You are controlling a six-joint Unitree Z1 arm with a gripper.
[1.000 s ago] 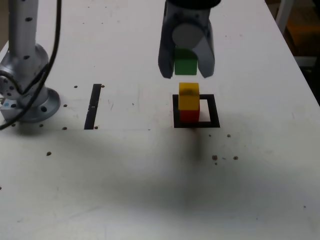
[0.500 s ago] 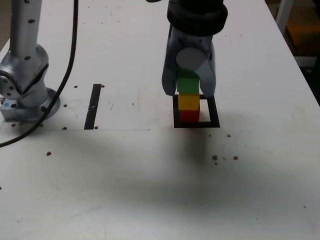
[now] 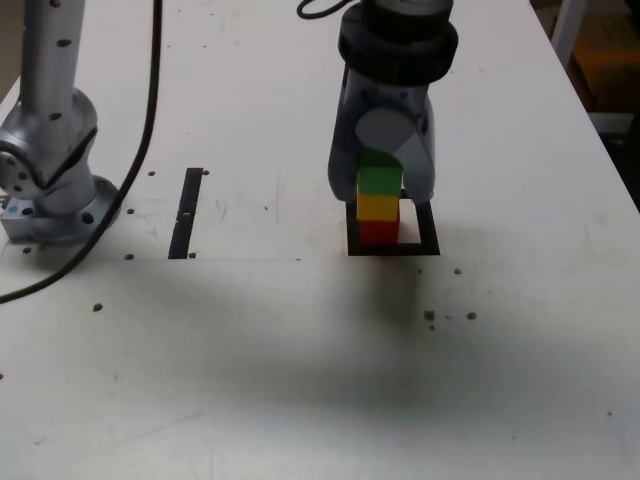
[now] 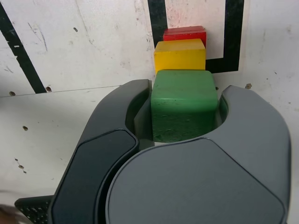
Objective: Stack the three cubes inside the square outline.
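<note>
Cubes (image 3: 379, 207): solid green, yellow, red, plain-faced.

So from where I'm standing, all three cubes are in one column over the table (image 3: 250, 350). The bottom cube (image 3: 379, 233) is inside the square outline (image 3: 428, 230), over toward the exterior view's left side of it. The middle cube (image 3: 378, 207) sits on that one, and the top cube (image 3: 380, 181) is right above, between the fingers of the gripper (image 3: 381, 190); can't tell if those two cubes touch. The straight strip (image 3: 185, 215) lies well off to the exterior view's left of the outline, with the arm's base (image 3: 70, 215) further left again.
</note>
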